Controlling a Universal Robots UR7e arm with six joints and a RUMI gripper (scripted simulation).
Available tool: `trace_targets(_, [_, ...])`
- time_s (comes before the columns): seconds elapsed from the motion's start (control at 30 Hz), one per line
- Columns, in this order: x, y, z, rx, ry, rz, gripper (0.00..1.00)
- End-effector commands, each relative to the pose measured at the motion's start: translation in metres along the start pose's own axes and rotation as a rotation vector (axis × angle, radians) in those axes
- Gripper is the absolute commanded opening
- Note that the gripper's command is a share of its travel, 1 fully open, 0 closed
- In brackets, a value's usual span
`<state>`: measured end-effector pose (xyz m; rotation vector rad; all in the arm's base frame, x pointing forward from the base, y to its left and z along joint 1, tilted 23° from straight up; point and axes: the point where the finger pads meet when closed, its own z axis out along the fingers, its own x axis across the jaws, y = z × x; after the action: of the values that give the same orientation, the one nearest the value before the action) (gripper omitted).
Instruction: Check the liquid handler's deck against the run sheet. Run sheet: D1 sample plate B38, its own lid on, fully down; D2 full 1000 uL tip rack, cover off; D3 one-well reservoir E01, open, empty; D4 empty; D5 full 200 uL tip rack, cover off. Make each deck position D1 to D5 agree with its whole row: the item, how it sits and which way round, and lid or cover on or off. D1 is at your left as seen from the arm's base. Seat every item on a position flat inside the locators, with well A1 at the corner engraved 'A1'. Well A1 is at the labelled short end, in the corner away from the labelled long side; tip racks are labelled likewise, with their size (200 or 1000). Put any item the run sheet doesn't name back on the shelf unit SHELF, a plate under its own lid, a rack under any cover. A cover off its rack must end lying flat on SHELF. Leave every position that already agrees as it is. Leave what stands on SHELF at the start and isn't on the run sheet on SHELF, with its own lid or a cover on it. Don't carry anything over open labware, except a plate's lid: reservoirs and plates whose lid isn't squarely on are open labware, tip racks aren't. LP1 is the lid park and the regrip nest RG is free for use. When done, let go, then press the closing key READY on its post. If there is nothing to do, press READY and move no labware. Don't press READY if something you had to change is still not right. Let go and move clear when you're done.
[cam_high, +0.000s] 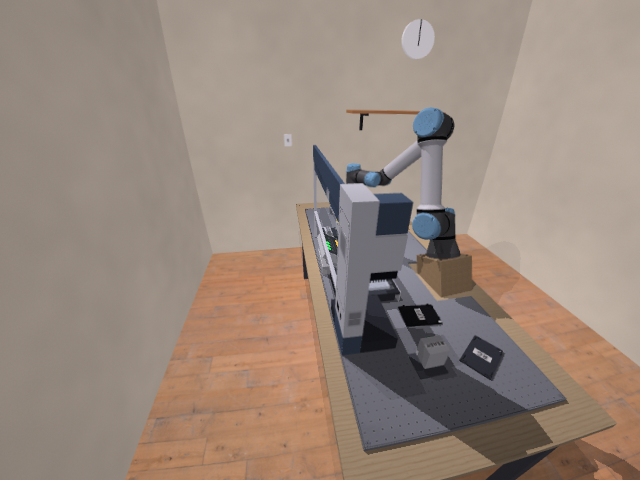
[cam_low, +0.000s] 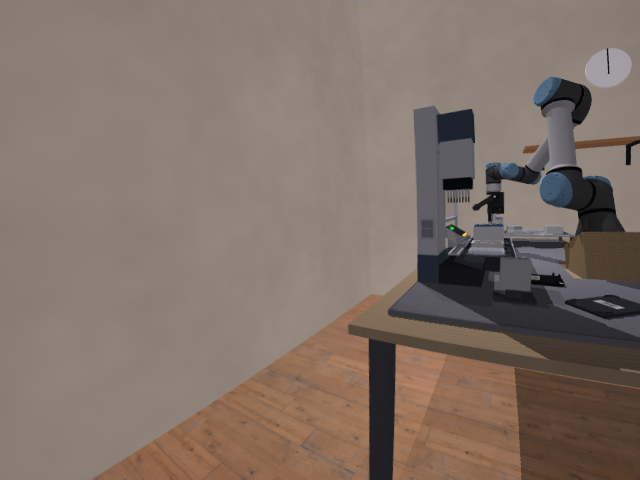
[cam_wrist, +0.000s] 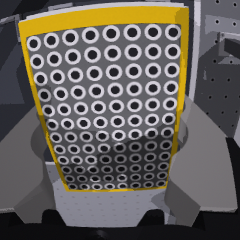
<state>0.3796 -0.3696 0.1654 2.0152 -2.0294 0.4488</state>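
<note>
The fingers are clamped on a tip rack (cam_wrist: 107, 102) with a yellow rim, one finger against each long side, its top face a full grid of white-ringed tips with no cover on it. In the wrist view the rack fills most of the frame, with the perforated grey worktop (cam_wrist: 220, 95) showing past its right side. From the exterior view the gripper (cam_low: 495, 212) hangs straight down from the wrist, just above a pale rack-shaped block (cam_low: 489, 233) on the deck; whether that block is the held rack I cannot tell at this size. This spot lies toward the far end of the worktop, beside the tall liquid handler (cam_high: 361, 258) that stands along the worktop's left edge as the top view shows it. The arm (cam_high: 431, 170) rises from a brown pedestal (cam_high: 454, 279) at the right edge and reaches over behind the handler's column. Nearer the front edge lie two black flat pieces, one (cam_high: 419, 315) mid-worktop and one (cam_high: 481, 355) toward the right edge, with a small grey block (cam_high: 432, 350) between them.
</note>
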Motion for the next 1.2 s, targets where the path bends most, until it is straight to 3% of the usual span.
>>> trace_targets(0.0, [0.0010,-0.0010,-0.0009,0.004,0.004,0.000,0.00])
trace_targets(1.17, [-0.0017,0.0009,0.0024,0.002,0.002,-0.001,0.00])
